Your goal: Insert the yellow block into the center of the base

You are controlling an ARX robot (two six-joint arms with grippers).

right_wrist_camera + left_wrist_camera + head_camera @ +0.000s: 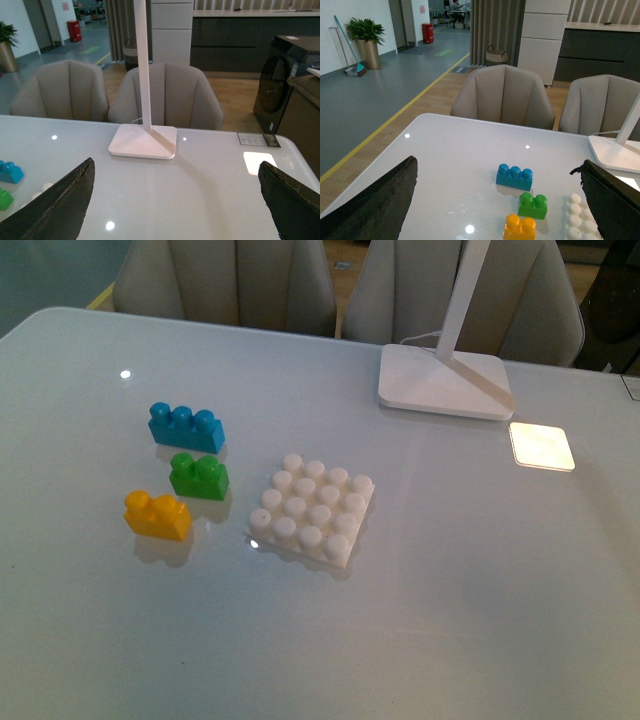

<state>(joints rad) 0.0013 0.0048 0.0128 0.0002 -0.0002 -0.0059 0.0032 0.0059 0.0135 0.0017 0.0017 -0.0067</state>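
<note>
The left gripper (498,164) hangs over the glossy white table (445,165) with its two dark fingers (375,200) spread wide, holding nothing. Nearest ahead of it, within the span of those fingers, sits the small yellow-orange plastic two-stud block (520,227). Just beyond it is the green two-stud brick (533,205), then the longer blue three-stud brick (514,176). The flat square white studded base plate (579,220) lies by the finger on the robot's right, apart from the yellow block. The right gripper (176,165), also spread wide and empty, faces the smooth white lamp foot (143,141) farther off.
</note>
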